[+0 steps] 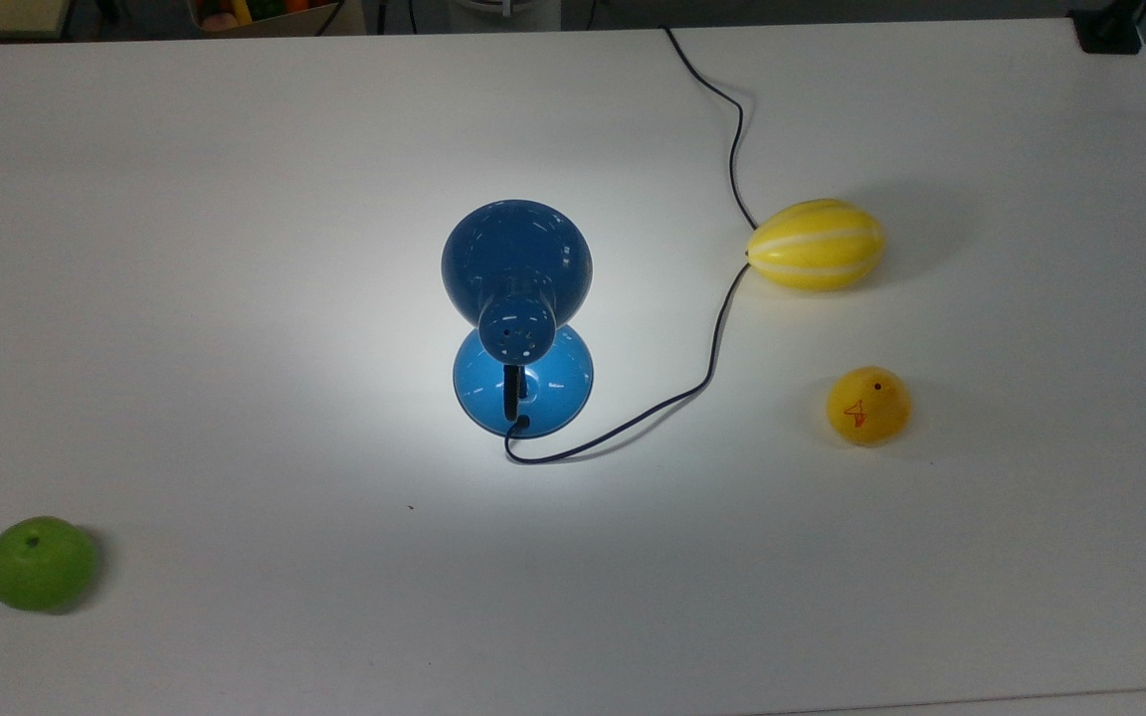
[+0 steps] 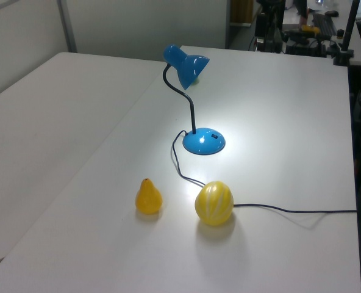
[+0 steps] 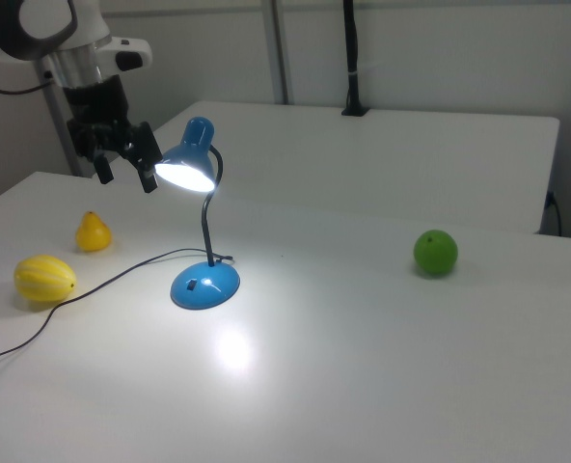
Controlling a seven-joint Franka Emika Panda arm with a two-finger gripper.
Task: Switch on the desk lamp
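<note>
The green apple [image 3: 435, 253] sat off to the right in the right view, alone and well apart from everything else on the white counter [image 1: 235, 199]. To its left stood the desk lamp [image 3: 198, 214], and what a sight: its shade threw a bright pool of light on the counter just beside its round blue base [image 1: 523, 383]. By my reading the lamp was lit, so the job looked done!

The lamp stood near the middle of the counter, neck curving up from the base, shade tipped downward. A small dark switch [image 2: 215, 137] showed on top of the base in the left view. The thin black cord [image 1: 712, 348] looped off from the base, ran past the yellow melon [image 1: 815, 245], touching or nearly touching its tip, and away to the far edge. The yellow pear [image 1: 868, 405] sat near the melon, clear of the cord.

Farther back in the right view, the claw [image 3: 123, 158] hung in the air just beside the shade, on the right view's left, fingers spread and holding nothing.

What mattered from here, I judged, was a clean exit: draw away from the shade without nudging it, since that bendy neck would probably swing easily, and stay clear of the cord, because a snag could drag the light base along the counter. No need to go back to the switch, as a second press would likely put the light out.
</note>
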